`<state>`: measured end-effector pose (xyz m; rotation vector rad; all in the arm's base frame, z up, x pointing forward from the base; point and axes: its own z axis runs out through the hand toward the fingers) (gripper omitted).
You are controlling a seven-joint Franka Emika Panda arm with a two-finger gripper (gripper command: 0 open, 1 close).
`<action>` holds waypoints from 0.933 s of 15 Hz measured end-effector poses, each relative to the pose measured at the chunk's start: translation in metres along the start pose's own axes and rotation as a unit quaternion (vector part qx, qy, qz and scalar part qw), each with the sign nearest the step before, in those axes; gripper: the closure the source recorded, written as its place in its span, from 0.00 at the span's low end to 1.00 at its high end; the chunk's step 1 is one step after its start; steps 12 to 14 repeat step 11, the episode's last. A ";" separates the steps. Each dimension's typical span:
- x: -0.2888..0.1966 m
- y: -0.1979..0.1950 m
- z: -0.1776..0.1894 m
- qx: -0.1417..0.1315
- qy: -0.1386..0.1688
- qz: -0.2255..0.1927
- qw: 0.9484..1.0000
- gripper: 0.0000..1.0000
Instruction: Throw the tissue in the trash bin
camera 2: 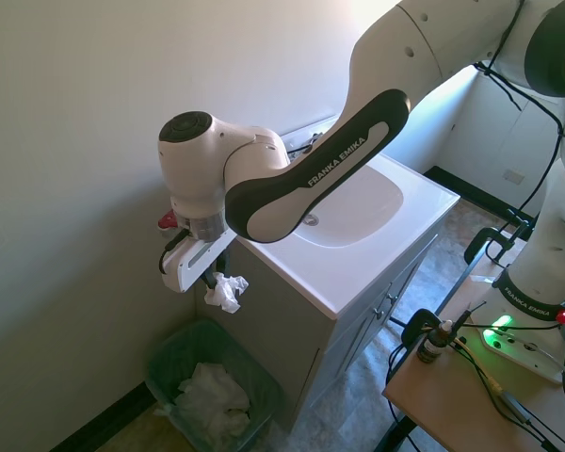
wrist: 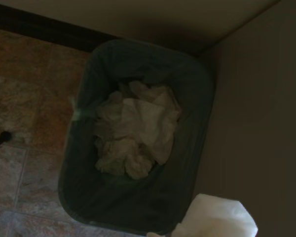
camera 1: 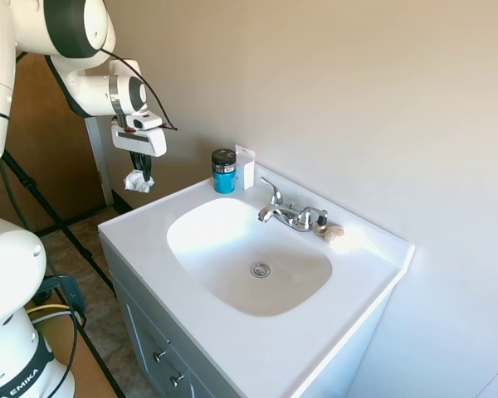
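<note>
white tissue (camera 2: 226,291) in gripper (camera 2: 216,282) (pinched) above trash bin (camera 2: 165,355).

Beige walls (camera 1: 357,99), white sink vanity (camera 1: 232,332), tiled floor (wrist: 19,98), sunlit.

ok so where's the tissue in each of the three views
First exterior view: tissue hangs from the gripper, upper left, beside the sink counter.
Second exterior view: left of centre, above the trash bin.
Wrist view: white wad at bottom right.
Shared landmark: the trash bin, absent from the first exterior view.
</note>
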<state>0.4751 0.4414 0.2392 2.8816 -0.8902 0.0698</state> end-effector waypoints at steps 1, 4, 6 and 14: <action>-0.001 -0.001 -0.002 0.001 0.001 0.000 1.000 0.00; -0.002 -0.003 -0.009 0.005 0.003 0.000 1.000 0.00; -0.002 -0.003 -0.026 0.017 0.008 0.004 1.000 0.00; -0.004 0.038 -0.116 0.062 0.040 0.046 0.996 0.00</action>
